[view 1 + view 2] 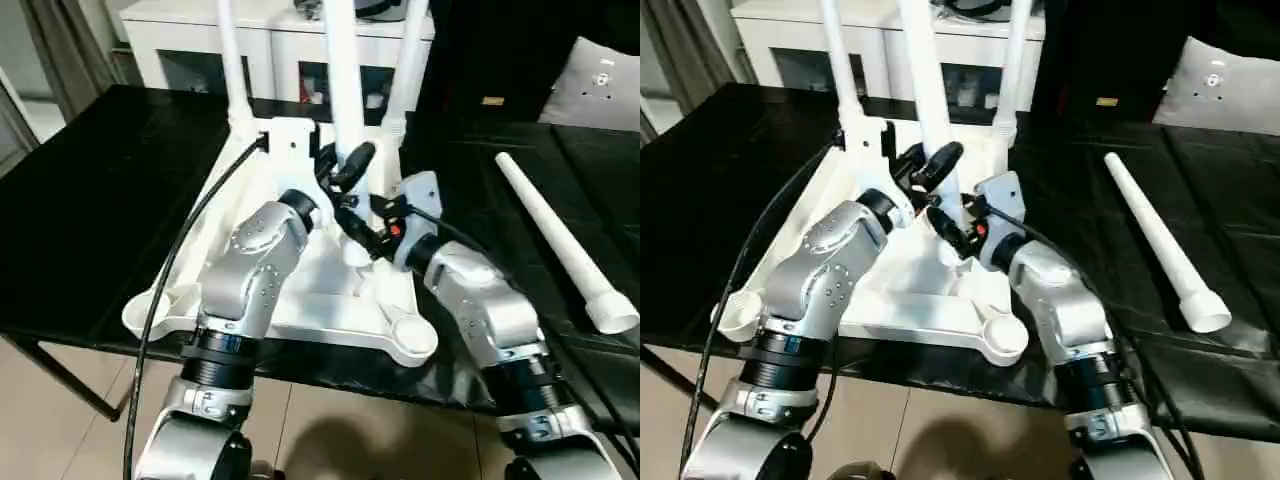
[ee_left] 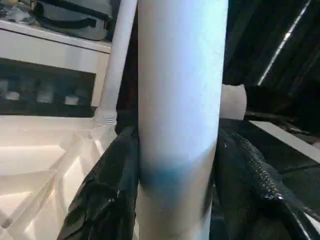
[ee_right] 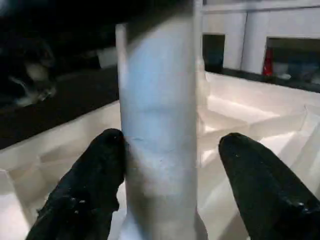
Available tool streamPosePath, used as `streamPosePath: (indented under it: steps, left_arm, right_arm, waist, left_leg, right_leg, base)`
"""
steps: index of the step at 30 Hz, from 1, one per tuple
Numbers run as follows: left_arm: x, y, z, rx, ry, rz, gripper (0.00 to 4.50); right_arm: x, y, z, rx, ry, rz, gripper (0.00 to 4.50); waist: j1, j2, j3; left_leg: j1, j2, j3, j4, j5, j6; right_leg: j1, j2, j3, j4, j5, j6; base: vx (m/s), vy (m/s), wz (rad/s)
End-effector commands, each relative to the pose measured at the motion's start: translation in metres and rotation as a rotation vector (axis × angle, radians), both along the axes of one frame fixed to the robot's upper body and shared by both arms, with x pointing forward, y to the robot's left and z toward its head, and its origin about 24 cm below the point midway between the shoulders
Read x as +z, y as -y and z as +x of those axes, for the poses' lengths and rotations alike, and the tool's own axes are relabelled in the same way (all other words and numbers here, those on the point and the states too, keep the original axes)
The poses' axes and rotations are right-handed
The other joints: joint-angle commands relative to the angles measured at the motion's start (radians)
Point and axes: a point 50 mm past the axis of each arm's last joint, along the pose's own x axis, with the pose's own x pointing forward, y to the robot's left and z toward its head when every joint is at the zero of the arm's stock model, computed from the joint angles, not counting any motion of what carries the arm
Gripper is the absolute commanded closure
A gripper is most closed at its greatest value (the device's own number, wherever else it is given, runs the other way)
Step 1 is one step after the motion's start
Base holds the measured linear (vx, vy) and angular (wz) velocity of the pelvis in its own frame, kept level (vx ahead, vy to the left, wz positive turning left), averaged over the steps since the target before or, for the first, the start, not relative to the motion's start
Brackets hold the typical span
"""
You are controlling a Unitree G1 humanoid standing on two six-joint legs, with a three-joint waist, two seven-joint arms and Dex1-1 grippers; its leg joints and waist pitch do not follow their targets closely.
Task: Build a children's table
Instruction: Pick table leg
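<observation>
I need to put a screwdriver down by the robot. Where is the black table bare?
Bare black table lies left of the white top, and a strip between the top and the loose leg on the right. It is crowded at the middle, where both arms meet around the upright leg.

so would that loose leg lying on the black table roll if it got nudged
Probably: the loose leg is a round, smooth tube lying flat on the black table. Being tapered, it would likely curve round. It looks stiff and light.
</observation>
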Motion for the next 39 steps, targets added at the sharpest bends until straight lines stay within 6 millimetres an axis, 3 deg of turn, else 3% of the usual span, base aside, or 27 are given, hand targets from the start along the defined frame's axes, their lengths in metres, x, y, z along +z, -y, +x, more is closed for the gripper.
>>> streamPosePath:
  steps: [1, 9, 13, 18, 20, 24, 28, 33, 34, 37, 39]
  left_arm:
    - [0.006, -0.008, 0.003, -0.005, 0.009, -0.009, 2.66]
    - [0.012, -0.021, 0.006, -0.083, 0.003, -0.048, 2.66]
    - [0.019, -0.029, 0.003, -0.226, -0.029, -0.110, 2.66]
    - [0.025, -0.032, -0.001, -0.331, -0.040, -0.160, 2.66]
    - [0.032, -0.031, -0.008, -0.454, -0.034, -0.200, 2.66]
    - [0.036, -0.028, -0.014, -0.547, -0.032, -0.214, 2.66]
    - [0.036, -0.023, -0.020, -0.621, -0.024, -0.171, 2.66]
    - [0.037, -0.016, -0.028, -0.698, -0.009, -0.138, 2.66]
    - [0.037, -0.014, -0.030, -0.713, -0.005, -0.135, 2.66]
    - [0.037, -0.013, -0.032, -0.725, -0.005, -0.133, 2.66]
    - [0.036, -0.012, -0.033, -0.736, 0.000, -0.123, 2.67]
  right_arm:
    - [0.006, 0.016, 0.000, -0.034, -0.004, 0.037, 0.89]
    - [0.008, 0.029, -0.003, -0.021, 0.000, 0.001, 0.24]
    - [0.013, 0.046, -0.004, -0.034, -0.052, 0.044, 0.00]
    - [0.023, 0.054, -0.008, 0.008, -0.061, 0.142, 0.00]
    - [0.029, 0.055, -0.017, 0.130, -0.055, 0.197, 0.00]
    - [0.032, 0.050, -0.027, 0.251, -0.075, 0.195, 0.00]
    - [0.031, 0.040, -0.041, 0.406, -0.113, 0.168, 0.00]
    - [0.023, 0.033, -0.040, 0.403, -0.136, 0.127, 0.00]
    - [0.021, 0.031, -0.039, 0.404, -0.143, 0.123, 0.28]
    - [0.018, 0.028, -0.040, 0.419, -0.156, 0.111, 0.41]
    - [0.017, 0.027, -0.041, 0.427, -0.160, 0.109, 0.72]
  waist:
    - [-0.001, -0.015, -0.078]
    - [0.001, -0.013, -0.079]
    - [0.002, -0.011, -0.078]
    - [0.007, -0.012, -0.079]
    - [0.011, -0.014, -0.079]
    - [0.014, -0.013, -0.077]
    - [0.016, -0.017, -0.074]
    - [0.016, -0.017, -0.076]
    - [0.016, -0.017, -0.075]
    - [0.016, -0.017, -0.075]
    - [0.017, -0.018, -0.075]
  left_leg:
    - [0.010, 0.091, -0.042, -0.063, -0.047, 0.090]
    - [0.010, 0.087, -0.038, -0.061, -0.042, 0.083]
    - [0.013, 0.087, -0.039, -0.062, -0.043, 0.079]
    - [0.012, 0.089, -0.039, -0.060, -0.036, 0.088]
    - [0.013, 0.086, -0.036, -0.059, -0.041, 0.091]
    - [0.013, 0.090, -0.038, -0.061, -0.045, 0.090]
    - [0.012, 0.084, -0.036, -0.062, -0.054, 0.084]
    - [0.012, 0.084, -0.037, -0.062, -0.054, 0.063]
    - [0.011, 0.083, -0.037, -0.063, -0.053, 0.062]
    - [0.010, 0.083, -0.037, -0.062, -0.054, 0.062]
    - [0.012, 0.082, -0.036, -0.063, -0.056, 0.061]
  right_leg:
    - [0.065, -0.122, 0.083, -0.065, -0.222, -0.049]
    - [0.066, -0.123, 0.082, -0.066, -0.226, -0.061]
    - [0.067, -0.122, 0.083, -0.063, -0.220, -0.075]
    - [0.065, -0.124, 0.082, -0.060, -0.212, -0.089]
    - [0.070, -0.126, 0.083, -0.063, -0.230, -0.088]
    - [0.067, -0.124, 0.081, -0.065, -0.246, -0.081]
    - [0.068, -0.121, 0.080, -0.076, -0.308, -0.040]
    - [0.067, -0.123, 0.079, -0.076, -0.318, -0.034]
    - [0.067, -0.122, 0.079, -0.075, -0.320, -0.033]
    - [0.066, -0.120, 0.078, -0.076, -0.319, -0.030]
    - [0.066, -0.120, 0.078, -0.079, -0.330, -0.022]
  base:
    - [0.000, 0.000, 0.00]
    - [0.000, 0.000, 0.00]
    - [0.000, 0.000, 0.00]
    - [0.000, 0.000, 0.00]
    - [0.000, 0.000, 0.00]
    - [0.000, 0.000, 0.00]
    - [0.000, 0.000, 0.00]
    - [0.000, 0.000, 0.00]
    - [0.000, 0.000, 0.00]
    - [0.000, 0.000, 0.00]
    - [0.000, 0.000, 0.00]
